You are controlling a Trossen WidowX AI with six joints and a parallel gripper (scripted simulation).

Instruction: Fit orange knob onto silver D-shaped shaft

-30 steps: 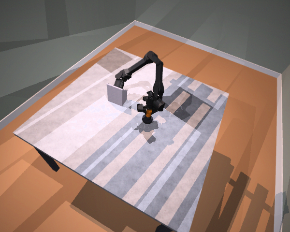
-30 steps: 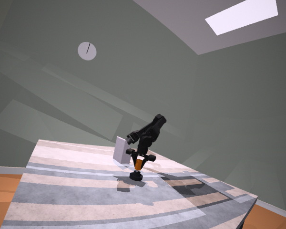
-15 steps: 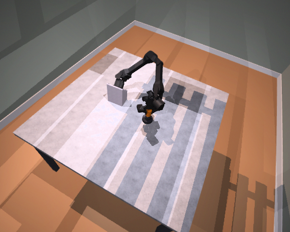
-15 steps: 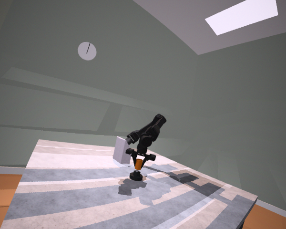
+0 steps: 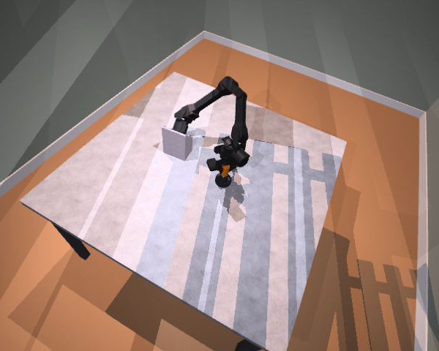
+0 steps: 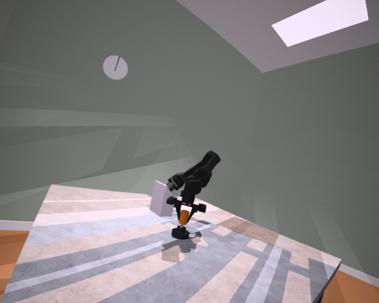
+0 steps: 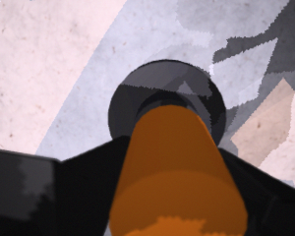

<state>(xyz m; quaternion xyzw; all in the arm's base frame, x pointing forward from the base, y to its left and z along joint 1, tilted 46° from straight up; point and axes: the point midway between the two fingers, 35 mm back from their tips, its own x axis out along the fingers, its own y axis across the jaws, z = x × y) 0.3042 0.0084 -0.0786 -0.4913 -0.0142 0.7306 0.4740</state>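
My gripper is shut on the orange knob and holds it upright. The knob hangs directly over the dark round pedestal, with its lower end just above the pedestal's raised centre. In the wrist view the knob covers the middle of the pedestal, so the silver shaft is hidden. I cannot tell whether the knob's hole is on the shaft.
A pale grey block stands on the table behind and to the left of the pedestal, by the arm's base. The table's edges lie far from the pedestal.
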